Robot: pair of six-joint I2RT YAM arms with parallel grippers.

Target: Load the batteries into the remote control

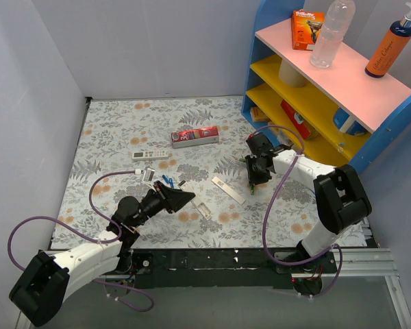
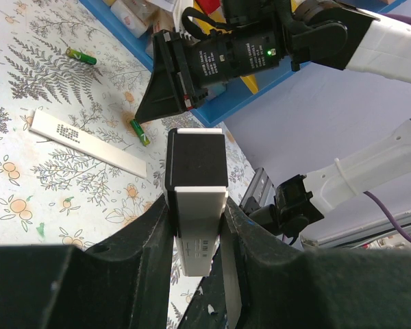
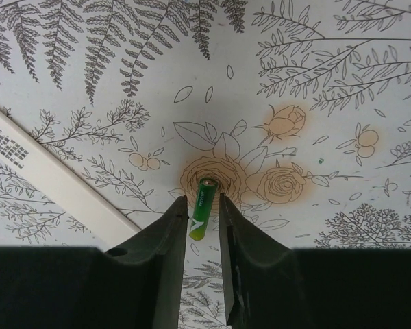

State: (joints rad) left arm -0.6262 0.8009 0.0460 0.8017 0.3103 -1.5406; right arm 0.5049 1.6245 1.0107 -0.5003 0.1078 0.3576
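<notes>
right tool [image 3: 202, 200]: parked over the green battery [image 3: 203, 211], one finger on each side. The battery is lying flat on the desk [image 1: 116, 123]. Can't tell whether it's actually pinched yet.
left tool [image 2: 196, 205]: clenched on the remote [image 2: 198, 229], a white bar with its dark end pointing away (I'm reading this as the one to load, since it's the one held up).
where: the battery is right of the red carton [image 1: 195, 137], on its near side. The remote is straight out from the carton's near side.
doing it well: I'd grip the battery at its middle so it can't swivel, lift it straight up, and sort out which end is plus before heading for the remote. The left arm just needs to hold steady.
watch out: it's round and slick, so it could squirt out of the fingers and roll.
other bits: a white strip [image 1: 228, 190] with print lies on the carton's near right. A look-alike white bar with buttons [image 1: 151, 154] sits just left of the carton. There's a second green battery [image 2: 81, 56] too.
desk surface: flat floral sheet with grey ferns and orange roses.
room: pale walls [image 1: 157, 48]. A blue shelf unit [image 1: 349, 77] stands right of the carton, with bottles [image 1: 332, 34] on top.
</notes>
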